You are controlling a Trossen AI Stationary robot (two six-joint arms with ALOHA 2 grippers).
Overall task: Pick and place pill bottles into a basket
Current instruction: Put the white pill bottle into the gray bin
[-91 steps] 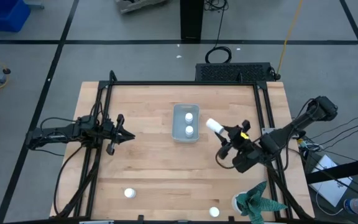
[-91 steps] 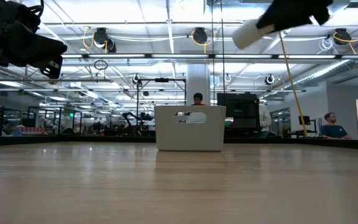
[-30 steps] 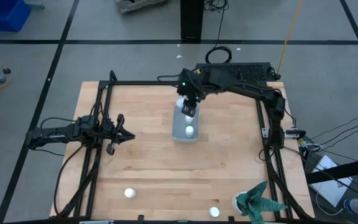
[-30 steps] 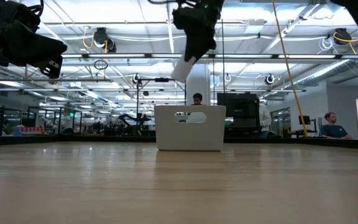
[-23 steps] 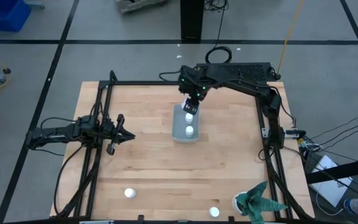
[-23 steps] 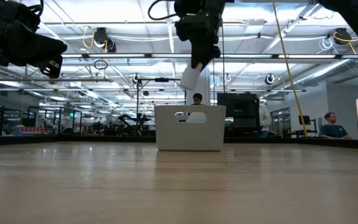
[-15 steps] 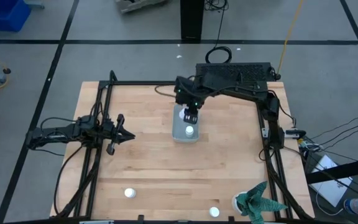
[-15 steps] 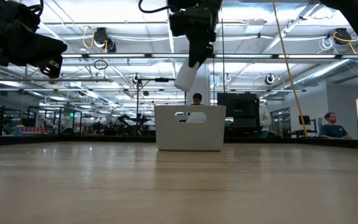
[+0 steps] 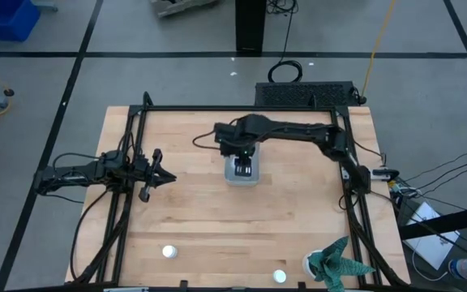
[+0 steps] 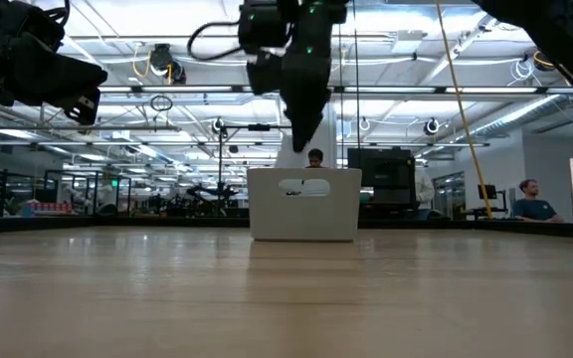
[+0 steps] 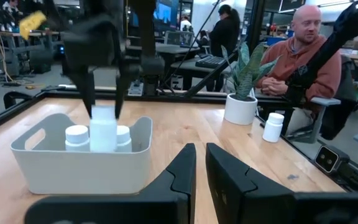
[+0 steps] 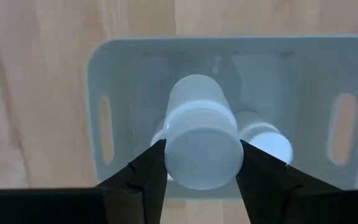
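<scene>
Right gripper (image 12: pixel 202 163) clamped on small white cylindrical pill bottle (image 12: pixel 202 142), hung upright inside pale grey-blue rectangular basket (image 11: pixel 55 163) — long axis vertical, base down, two capped bottles (image 11: pixel 77 137) beside. Risked landing on a neighbour's cap and tipping over if let go too high. Left gripper (image 9: pixel 162 173) parked at table's left side, fingers nearly together — empty
</scene>
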